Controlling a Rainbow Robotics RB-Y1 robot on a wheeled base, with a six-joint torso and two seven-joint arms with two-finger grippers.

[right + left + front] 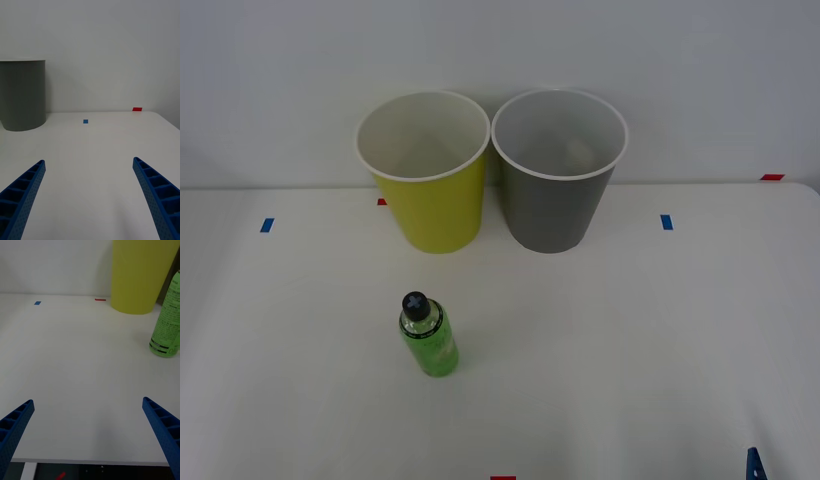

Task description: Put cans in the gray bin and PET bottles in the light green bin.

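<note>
A small green PET bottle [428, 335] with a black cap stands upright on the white table, in front of the light green bin [427, 170]. The gray bin [557, 170] stands right beside that bin, to its right, at the table's back. Both bins look empty. No can is in view. In the left wrist view the PET bottle [167, 324] and light green bin [140, 273] lie ahead of my open left gripper [88, 427], well apart from it. My right gripper [89, 187] is open over bare table, the gray bin [23, 93] far ahead; one fingertip [754, 463] peeks in at the front view's lower right.
Small blue tape marks [267, 225] [666, 222] and red ones [772, 177] [502, 478] dot the white table [630, 340]. A plain wall rises behind the bins. The table's near edge shows close under the left gripper.
</note>
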